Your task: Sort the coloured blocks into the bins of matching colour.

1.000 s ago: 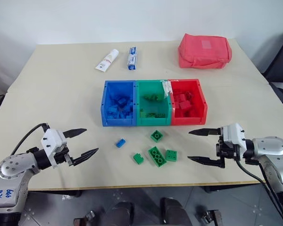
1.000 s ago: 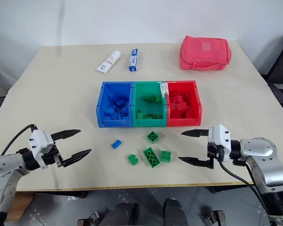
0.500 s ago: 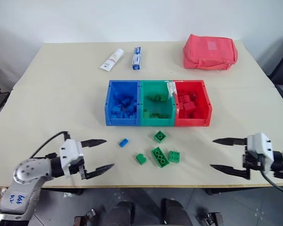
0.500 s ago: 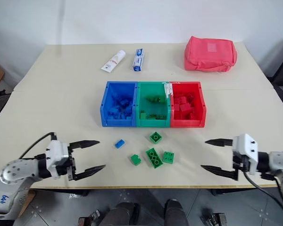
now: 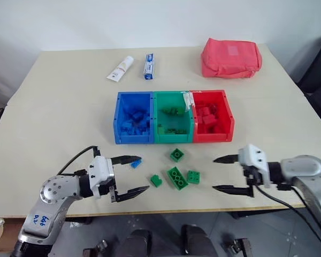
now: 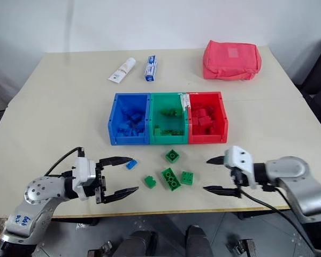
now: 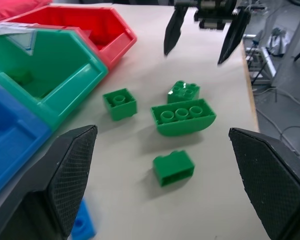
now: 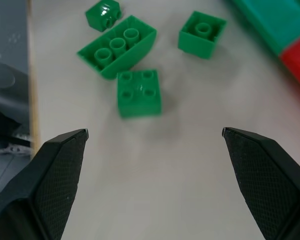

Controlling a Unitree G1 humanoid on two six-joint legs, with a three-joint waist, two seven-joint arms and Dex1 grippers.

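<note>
Several green blocks lie on the table in front of the bins: a long one [image 5: 177, 178], squarish ones [image 5: 177, 155] [image 5: 193, 176] and a small one [image 5: 157, 180]. A tiny blue block [image 5: 135, 163] lies left of them, just beside the upper finger of my left gripper [image 5: 144, 173], which is open and empty and points right at the group. My right gripper [image 5: 213, 173] is open and empty, just right of the green blocks, pointing left. The blue bin [image 5: 132, 138], green bin [image 5: 174, 137] and red bin [image 5: 214, 136] stand joined in a row, each holding blocks.
A white tube [image 5: 121, 68], a blue and white box [image 5: 149, 66] and a red fabric pouch [image 5: 231, 57] lie at the back of the table. The table's front edge [image 5: 176, 206] runs close below both grippers.
My left gripper has moved right, up to the blue block. My right gripper swung out to the right, then came back left beside the green blocks. Both stayed open.
</note>
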